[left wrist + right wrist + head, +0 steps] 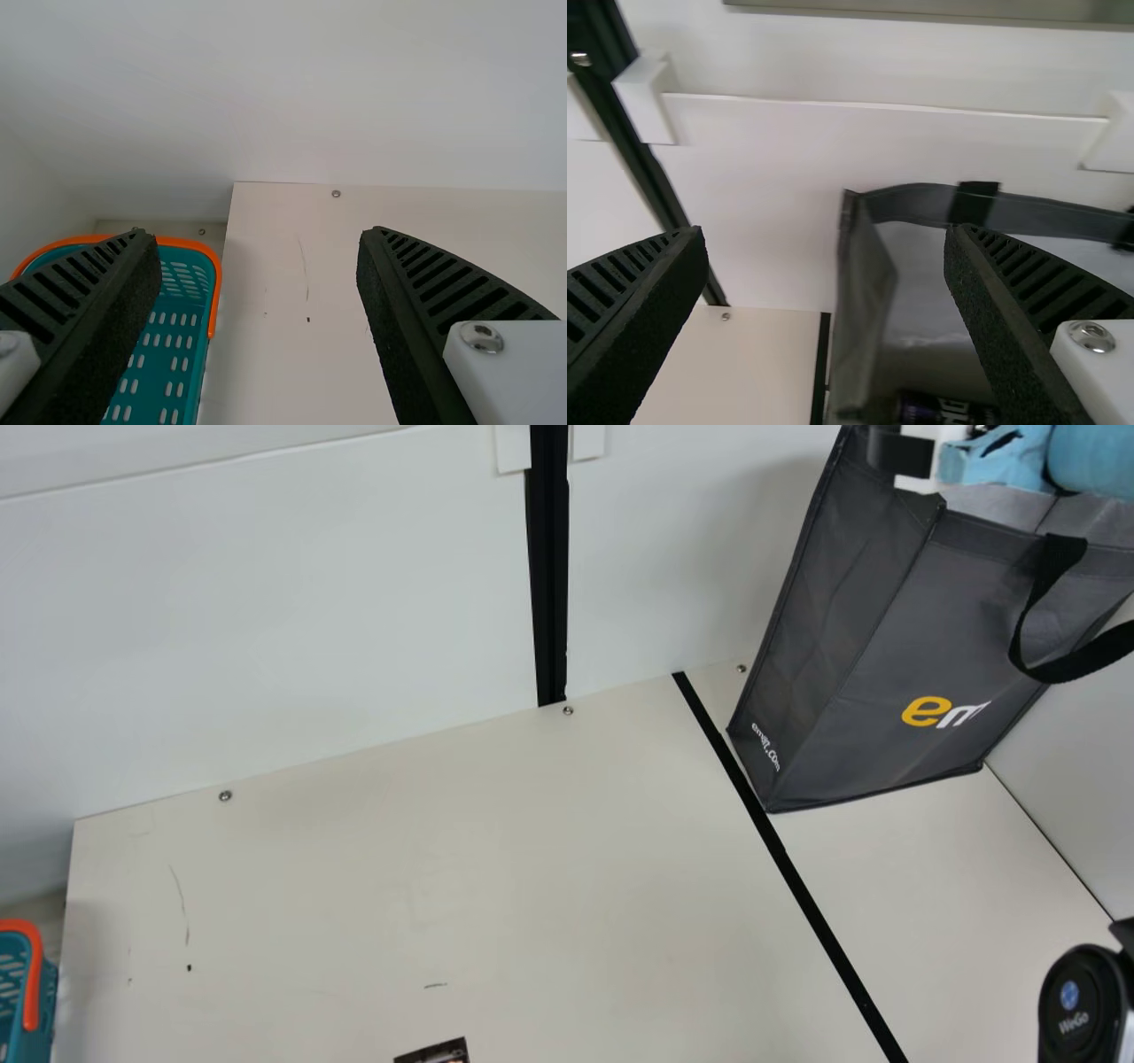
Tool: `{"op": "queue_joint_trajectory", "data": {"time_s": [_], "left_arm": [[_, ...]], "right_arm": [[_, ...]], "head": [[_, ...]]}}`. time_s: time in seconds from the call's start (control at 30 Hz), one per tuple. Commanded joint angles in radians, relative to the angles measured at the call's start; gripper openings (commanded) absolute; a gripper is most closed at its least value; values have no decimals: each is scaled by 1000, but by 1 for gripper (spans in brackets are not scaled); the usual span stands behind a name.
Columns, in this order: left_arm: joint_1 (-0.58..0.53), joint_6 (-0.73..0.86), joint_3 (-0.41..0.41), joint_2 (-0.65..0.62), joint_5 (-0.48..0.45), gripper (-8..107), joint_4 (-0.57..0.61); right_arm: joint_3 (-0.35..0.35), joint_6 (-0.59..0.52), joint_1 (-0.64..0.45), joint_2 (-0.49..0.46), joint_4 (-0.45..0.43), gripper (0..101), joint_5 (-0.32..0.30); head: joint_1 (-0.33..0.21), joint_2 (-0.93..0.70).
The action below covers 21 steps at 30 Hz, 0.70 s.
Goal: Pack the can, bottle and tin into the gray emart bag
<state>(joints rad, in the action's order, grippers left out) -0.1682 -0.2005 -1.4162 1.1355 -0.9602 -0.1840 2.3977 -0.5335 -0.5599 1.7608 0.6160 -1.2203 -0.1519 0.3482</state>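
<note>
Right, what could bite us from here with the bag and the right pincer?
The open right pincer is up by a top corner of the bag, so a low swing could catch the rim and drag or tip it. The black handle hangs in a loose loop on the outside, and might snag on a passing arm. A dark container already lies in the bag; anything dropped in could knock against it.

Bright, diffuse light | soft shadow beside bag | right wrist view soft

Main view: bag cut off, top/rt edges; basket, lt; dark item, btm, ID unclear.
</note>
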Motion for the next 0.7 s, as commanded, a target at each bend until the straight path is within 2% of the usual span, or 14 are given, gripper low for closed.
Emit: {"op": "queue_joint_trajectory", "data": {"time_s": [0.0,0.47,0.67], "left_arm": [[0,0,0,0,0,90,0],[0,0,0,0,0,90,0],[0,0,0,0,0,90,0]], "right_arm": [[-8,6,31,-6,-6,91,0],[-88,45,191,-67,-36,91,0],[-180,51,261,-118,-63,91,28]], "head": [[-23,1],[-23,1],[-23,1]]}}
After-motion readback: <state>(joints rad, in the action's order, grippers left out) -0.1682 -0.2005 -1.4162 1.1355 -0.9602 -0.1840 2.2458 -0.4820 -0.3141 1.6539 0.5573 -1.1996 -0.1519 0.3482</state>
